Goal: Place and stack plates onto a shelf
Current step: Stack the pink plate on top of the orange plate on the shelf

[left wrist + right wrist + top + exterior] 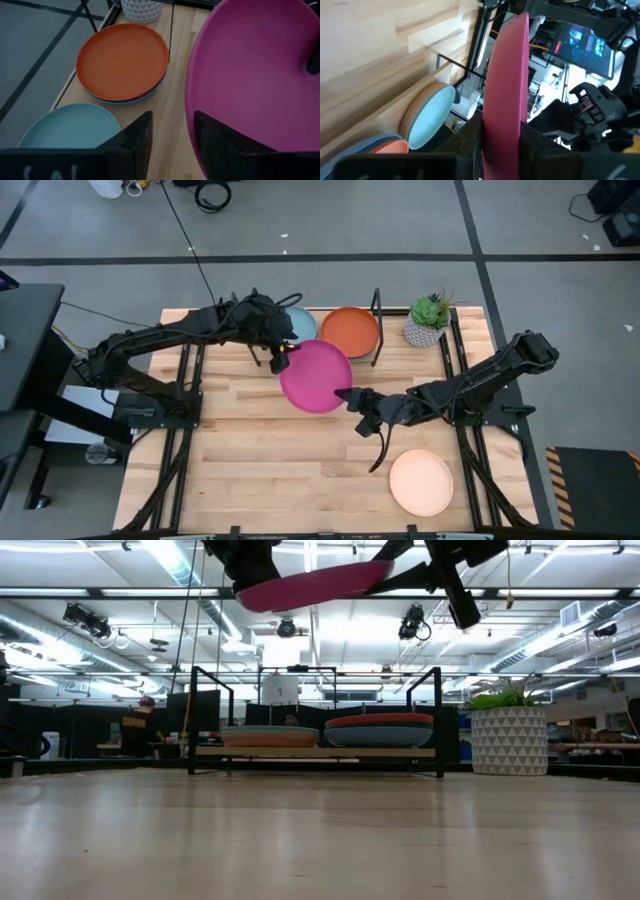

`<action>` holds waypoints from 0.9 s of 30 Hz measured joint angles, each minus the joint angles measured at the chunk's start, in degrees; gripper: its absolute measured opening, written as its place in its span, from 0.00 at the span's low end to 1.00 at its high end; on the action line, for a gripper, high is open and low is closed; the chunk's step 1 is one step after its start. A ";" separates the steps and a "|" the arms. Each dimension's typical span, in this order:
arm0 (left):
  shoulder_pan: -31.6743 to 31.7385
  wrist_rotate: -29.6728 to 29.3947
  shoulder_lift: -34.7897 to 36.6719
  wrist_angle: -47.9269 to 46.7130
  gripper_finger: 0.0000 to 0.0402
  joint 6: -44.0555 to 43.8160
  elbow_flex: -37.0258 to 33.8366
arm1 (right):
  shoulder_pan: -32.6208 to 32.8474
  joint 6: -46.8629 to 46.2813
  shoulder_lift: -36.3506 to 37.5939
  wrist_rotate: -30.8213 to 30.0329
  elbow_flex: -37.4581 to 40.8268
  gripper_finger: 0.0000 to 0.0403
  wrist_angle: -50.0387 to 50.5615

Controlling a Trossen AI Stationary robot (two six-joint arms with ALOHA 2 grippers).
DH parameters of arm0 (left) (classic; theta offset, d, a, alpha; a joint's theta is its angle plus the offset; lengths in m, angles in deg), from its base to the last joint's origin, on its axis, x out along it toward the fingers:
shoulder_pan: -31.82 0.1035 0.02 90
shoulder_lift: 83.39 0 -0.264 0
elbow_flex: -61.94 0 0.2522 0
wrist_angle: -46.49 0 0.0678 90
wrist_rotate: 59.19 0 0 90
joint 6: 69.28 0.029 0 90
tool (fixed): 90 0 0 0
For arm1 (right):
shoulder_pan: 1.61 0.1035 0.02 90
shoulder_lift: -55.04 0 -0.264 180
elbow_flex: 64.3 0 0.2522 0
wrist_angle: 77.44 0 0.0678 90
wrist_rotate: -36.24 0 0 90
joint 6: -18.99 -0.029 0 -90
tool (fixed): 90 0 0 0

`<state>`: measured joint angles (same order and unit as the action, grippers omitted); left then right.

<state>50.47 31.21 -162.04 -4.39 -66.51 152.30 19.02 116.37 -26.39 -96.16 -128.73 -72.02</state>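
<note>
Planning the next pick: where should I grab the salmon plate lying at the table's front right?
Take the salmon plate by its raised rim, probably on the edge facing the right gripper, coming in low from that side. It lies flat on the table, so only the thin rim gives the fingers purchase.

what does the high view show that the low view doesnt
Only the high view shows the salmon plate lying on the table near the right arm, and which arm holds what: the right end effector grips the magenta plate. Only the low view shows that plate lifted well above the shelf. Both show the orange plate and the plant.
</note>
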 joint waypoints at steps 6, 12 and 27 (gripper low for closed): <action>-0.14 0.00 0.41 -0.08 0.39 0.82 0.00 | 0.53 -0.09 0.00 -0.43 0.00 0.20 -0.17; 0.90 -0.18 0.44 -0.17 0.46 -1.98 0.00 | 0.92 -0.11 0.00 -1.90 -0.02 0.20 -0.18; 1.60 6.15 1.28 -0.34 0.73 -2.56 -0.09 | 2.65 -0.02 0.00 -5.23 -0.04 0.19 0.03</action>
<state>52.07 37.37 -160.76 -4.73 -69.07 152.22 21.68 116.35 -26.39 -101.39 -128.78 -71.99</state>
